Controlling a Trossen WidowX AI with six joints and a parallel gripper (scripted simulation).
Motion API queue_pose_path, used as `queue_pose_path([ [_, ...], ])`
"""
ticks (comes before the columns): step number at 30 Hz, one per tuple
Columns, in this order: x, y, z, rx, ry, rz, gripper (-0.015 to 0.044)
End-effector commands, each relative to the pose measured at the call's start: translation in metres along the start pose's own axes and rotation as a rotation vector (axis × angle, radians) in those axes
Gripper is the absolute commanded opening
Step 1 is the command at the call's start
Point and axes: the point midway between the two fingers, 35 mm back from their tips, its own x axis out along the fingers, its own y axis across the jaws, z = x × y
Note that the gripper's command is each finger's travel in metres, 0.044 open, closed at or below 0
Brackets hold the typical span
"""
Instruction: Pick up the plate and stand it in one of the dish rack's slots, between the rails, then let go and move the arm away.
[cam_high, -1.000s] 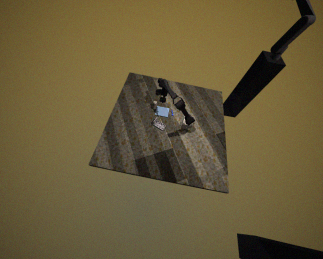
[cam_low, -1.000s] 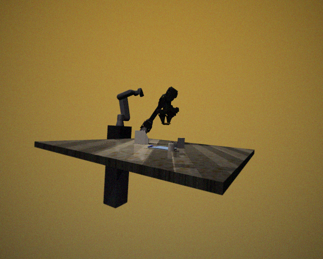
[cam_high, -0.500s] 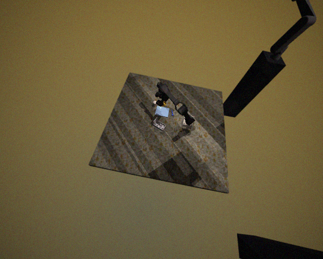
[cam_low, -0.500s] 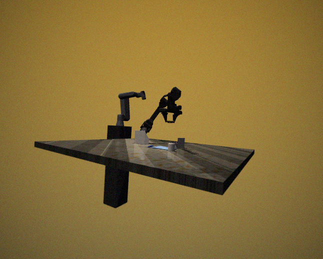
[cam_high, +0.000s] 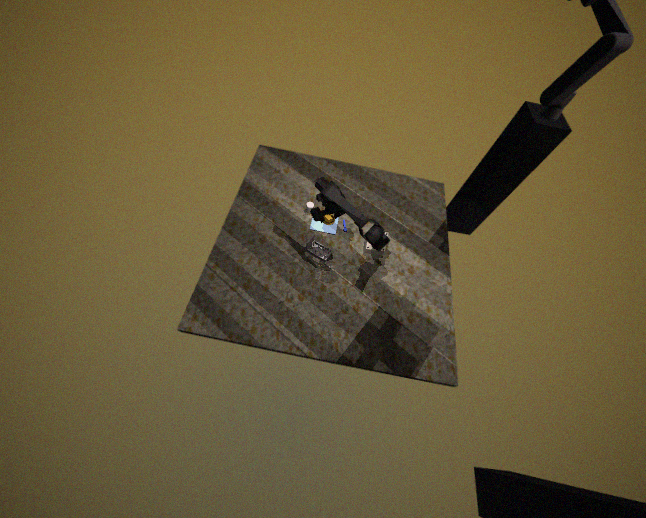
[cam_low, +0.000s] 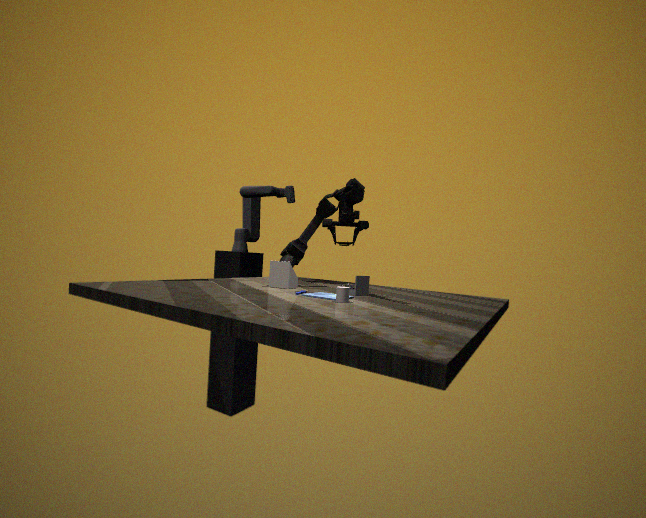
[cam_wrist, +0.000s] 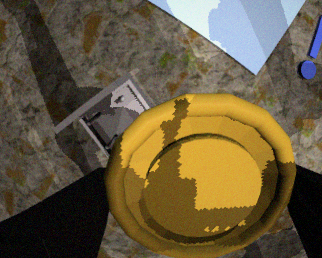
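Plate, apparently without readable lettering.

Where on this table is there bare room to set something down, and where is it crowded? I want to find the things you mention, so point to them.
Roomy: the stretch between the dish rack (cam_high: 319, 250) (cam_low: 361, 285) (cam_wrist: 102, 117) and the table's (cam_high: 253, 302) (cam_low: 377, 329) lower-left edge in the top view. Crowded: around the light-blue sheet (cam_high: 323, 226) (cam_low: 318, 295) (cam_wrist: 245, 37), hemmed by the rack, white cup (cam_high: 310, 205) (cam_low: 342, 294) and blue item (cam_high: 345, 226) (cam_low: 301, 292) (cam_wrist: 307, 69), with the claw (cam_high: 328, 217) (cam_low: 345, 244) (cam_wrist: 200, 178) overhead.
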Motion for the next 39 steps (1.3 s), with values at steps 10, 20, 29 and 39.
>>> queue_pose_path([
  [10,0.003,0.005,-0.07,0.461,-0.005,0.02,0.0],
  [20,0.01,-0.001,-0.117,0.802,0.001,0.035,0.0],
  [29,0.015,-0.006,-0.137,0.953,0.007,0.041,0.0],
  [39,0.033,-0.015,-0.132,0.873,-0.098,-0.034,0.0],
])
